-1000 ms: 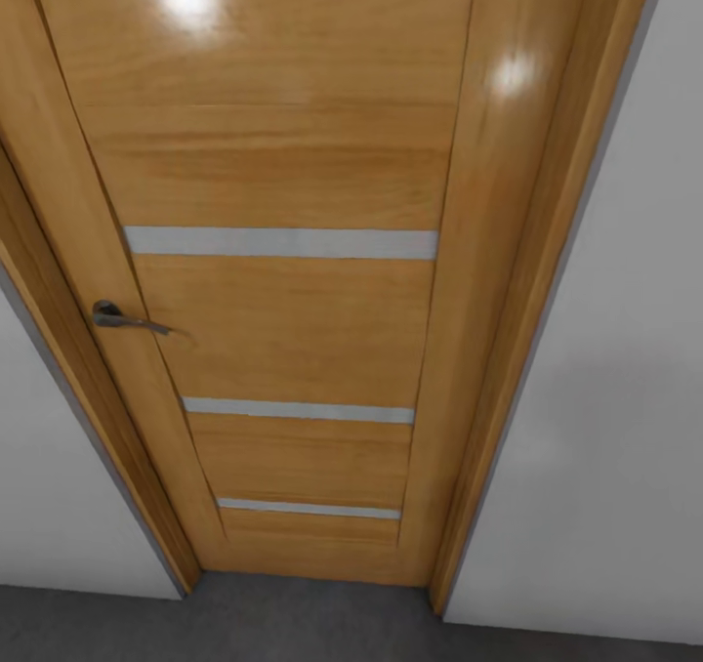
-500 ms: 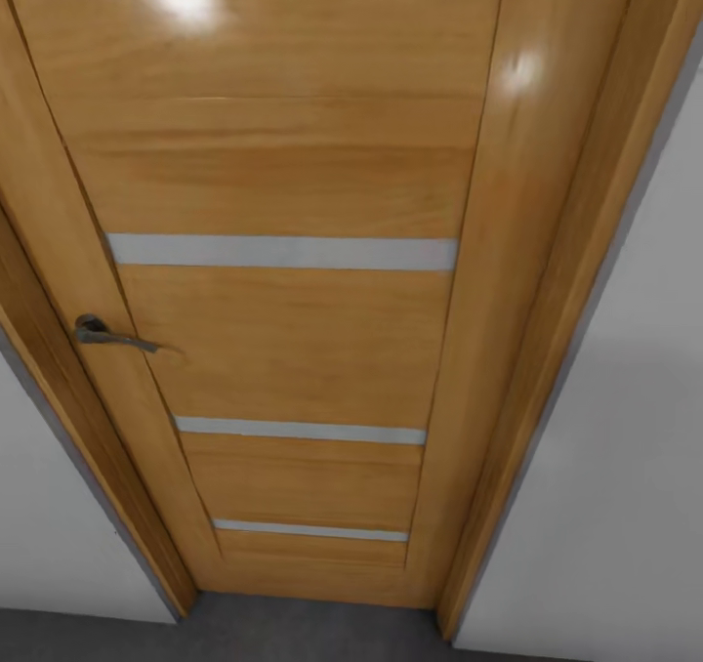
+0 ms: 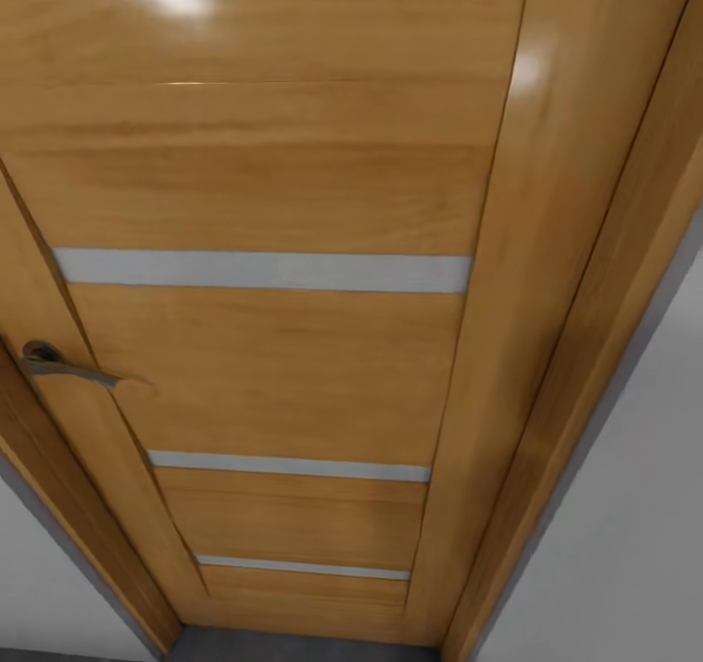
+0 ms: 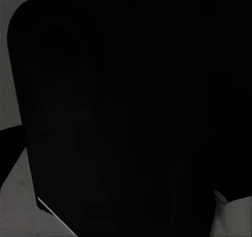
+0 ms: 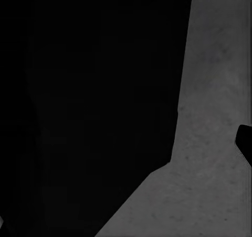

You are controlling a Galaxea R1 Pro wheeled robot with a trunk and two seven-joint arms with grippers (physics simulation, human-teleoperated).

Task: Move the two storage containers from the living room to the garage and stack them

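Head camera is basically nose-to-nose with a glossy honey-coloured wooden door (image 3: 283, 350), shut in its matching wooden frame (image 3: 605, 281), seen from close up and looking steeply along it. The door has three flat pale grey horizontal strips set into it: a wide one across the middle (image 3: 264, 270), a thinner one lower down (image 3: 289, 467), and a short thin one near the bottom (image 3: 303, 568). A small dark metal lever handle (image 3: 61, 364) sits on the door's left edge, lever pointing toward the middle of the door. Plain pale grey wall (image 3: 625, 545) shows on the right of the frame, with another sliver of it at the lower left. At the foot of the door there's a thin strip of dark grey floor (image 3: 293, 644). Two bright light reflections sit on the varnish up top. The left wrist camera is mostly blocked by a big black rounded-corner shape (image 4: 131, 116), too dark to make out, with bits of grey at the edges. The right wrist camera has a similar black angular mass (image 5: 89, 100) next to dark grey speckled concrete floor (image 5: 210, 158). Can't tell whether either set of fingers is open or closed, the wrist shots are just too dark. As for where the orange-red bins are, I can't make them out here either.
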